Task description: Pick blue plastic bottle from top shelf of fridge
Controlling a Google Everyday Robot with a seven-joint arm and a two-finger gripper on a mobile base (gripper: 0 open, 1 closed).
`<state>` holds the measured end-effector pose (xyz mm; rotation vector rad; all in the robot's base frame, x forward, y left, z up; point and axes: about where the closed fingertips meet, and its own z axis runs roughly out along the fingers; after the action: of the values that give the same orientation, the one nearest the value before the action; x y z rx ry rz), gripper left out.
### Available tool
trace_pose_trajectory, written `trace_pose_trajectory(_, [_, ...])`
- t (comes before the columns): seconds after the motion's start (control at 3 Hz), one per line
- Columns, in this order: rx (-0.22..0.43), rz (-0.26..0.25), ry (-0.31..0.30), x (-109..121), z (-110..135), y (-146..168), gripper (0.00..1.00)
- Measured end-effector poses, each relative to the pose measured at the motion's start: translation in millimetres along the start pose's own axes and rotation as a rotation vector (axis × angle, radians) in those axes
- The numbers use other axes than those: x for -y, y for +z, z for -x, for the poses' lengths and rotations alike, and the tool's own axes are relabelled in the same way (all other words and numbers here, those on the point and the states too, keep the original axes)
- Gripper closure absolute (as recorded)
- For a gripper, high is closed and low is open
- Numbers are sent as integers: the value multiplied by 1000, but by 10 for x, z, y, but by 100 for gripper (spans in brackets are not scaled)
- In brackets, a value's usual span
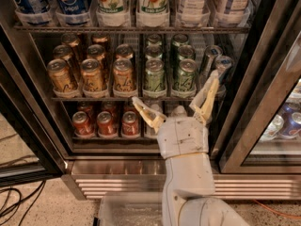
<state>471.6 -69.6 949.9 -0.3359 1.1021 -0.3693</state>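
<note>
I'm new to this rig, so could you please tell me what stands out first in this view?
The open gripper stands out, its fingers spread wide, tips at the fridge's middle rack of gold cans and green cans. Above it, the top shelf carries a row of tall bottles, Pepsi at the left.

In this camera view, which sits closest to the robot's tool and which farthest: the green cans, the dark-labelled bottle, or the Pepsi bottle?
The open tool hangs before the middle shelf.
1. Green cans: just behind it, middle shelf.
2. Dark-labelled bottle: above it, top shelf, right of centre.
3. Pepsi bottle: top shelf, left.
</note>
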Motion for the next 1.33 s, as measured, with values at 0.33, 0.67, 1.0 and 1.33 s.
trace_pose_trajectory(0.33, [-12,-61,-16,198,-77,123,0])
trace_pose_trajectory(0.67, [20,-96,13,342,-45,261,3])
trace_pose_trajectory(1.0, [66,-94,63,419,40,397,4])
trace_pose_trajectory(1.33, [111,-64,117,434,130,527,4])
